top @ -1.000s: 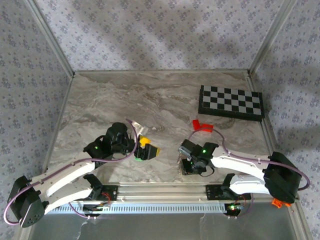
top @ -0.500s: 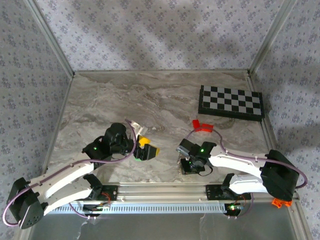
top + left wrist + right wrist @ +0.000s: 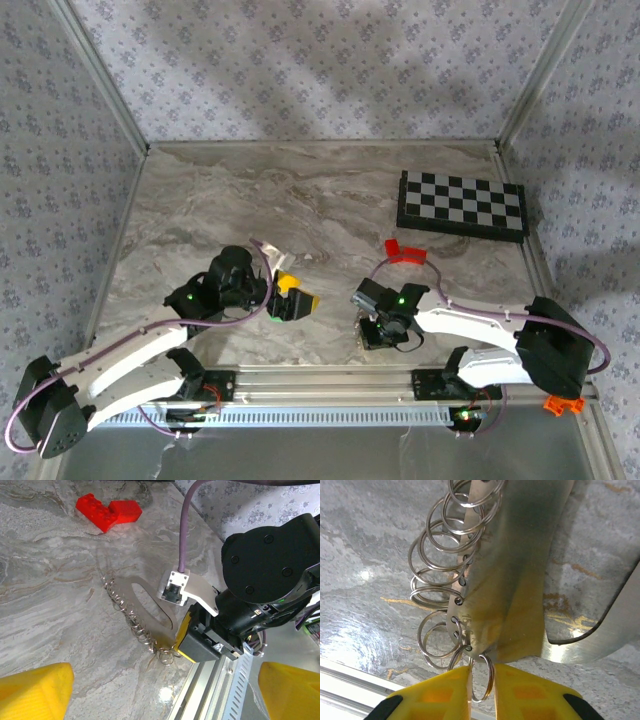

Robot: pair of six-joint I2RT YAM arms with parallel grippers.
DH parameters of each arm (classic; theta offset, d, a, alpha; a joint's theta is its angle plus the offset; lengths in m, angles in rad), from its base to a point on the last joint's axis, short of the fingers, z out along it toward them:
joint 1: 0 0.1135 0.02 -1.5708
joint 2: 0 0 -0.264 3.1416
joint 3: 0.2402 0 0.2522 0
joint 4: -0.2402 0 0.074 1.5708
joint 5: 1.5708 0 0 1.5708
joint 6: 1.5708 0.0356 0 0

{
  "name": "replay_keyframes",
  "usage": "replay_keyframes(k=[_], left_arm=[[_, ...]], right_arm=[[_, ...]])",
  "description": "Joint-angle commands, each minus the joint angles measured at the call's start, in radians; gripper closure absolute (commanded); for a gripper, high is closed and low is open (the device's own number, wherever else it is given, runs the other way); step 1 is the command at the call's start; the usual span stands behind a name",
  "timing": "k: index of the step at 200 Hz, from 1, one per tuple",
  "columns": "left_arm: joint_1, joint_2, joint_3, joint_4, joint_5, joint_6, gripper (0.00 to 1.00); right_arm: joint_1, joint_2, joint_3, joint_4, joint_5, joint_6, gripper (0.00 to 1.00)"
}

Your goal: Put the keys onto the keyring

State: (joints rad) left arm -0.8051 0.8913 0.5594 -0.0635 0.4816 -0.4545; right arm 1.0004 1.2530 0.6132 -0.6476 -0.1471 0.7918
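Right gripper (image 3: pixel 482 675): yellow fingers nearly together, pinching the end ring of the keyring (image 3: pixel 480 580). The keyring lies on the table (image 3: pixel 300 200) near the front edge, under the right wrist.

Left gripper (image 3: pixel 162 692): fingers wide apart, facing the keyring.

Key (image 3: pixel 281 308): none can be made out.

Red block (image 3: pixel 107 510): lies beyond the keyring.

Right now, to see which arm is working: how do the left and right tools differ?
The left tool stands wide open, gripping nothing; the right tool is closed on an end ring of the keyring. The left sits apart from the keyring; the right touches it. Both have yellow fingers.
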Motion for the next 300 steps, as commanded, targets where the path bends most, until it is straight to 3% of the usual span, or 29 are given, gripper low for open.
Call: replay_keyframes(k=[1, 106, 202, 237, 275, 300], left_arm=[[-0.001, -0.018, -0.006, 0.007, -0.004, -0.003, 0.05], [-0.001, -0.024, -0.008, 0.003, -0.015, -0.001, 0.05], [0.0, -0.043, -0.003, -0.004, -0.02, 0.0, 0.05], [-0.001, -0.062, 0.009, -0.013, -0.022, 0.01, 0.06], [-0.002, -0.1, 0.041, -0.065, -0.018, 0.035, 0.06], [-0.003, -0.134, 0.057, -0.074, -0.015, 0.048, 0.06]], right_arm=[[0.006, 0.006, 0.007, -0.004, -0.014, -0.014, 0.83], [-0.02, -0.002, -0.021, -0.006, -0.047, -0.022, 0.89], [-0.014, -0.037, 0.022, -0.06, 0.027, -0.036, 1.0], [0.007, -0.103, 0.086, -0.121, 0.137, -0.085, 1.0], [0.021, -0.243, 0.124, -0.075, 0.2, -0.155, 1.0], [0.033, -0.313, 0.16, -0.037, 0.21, -0.284, 1.0]])
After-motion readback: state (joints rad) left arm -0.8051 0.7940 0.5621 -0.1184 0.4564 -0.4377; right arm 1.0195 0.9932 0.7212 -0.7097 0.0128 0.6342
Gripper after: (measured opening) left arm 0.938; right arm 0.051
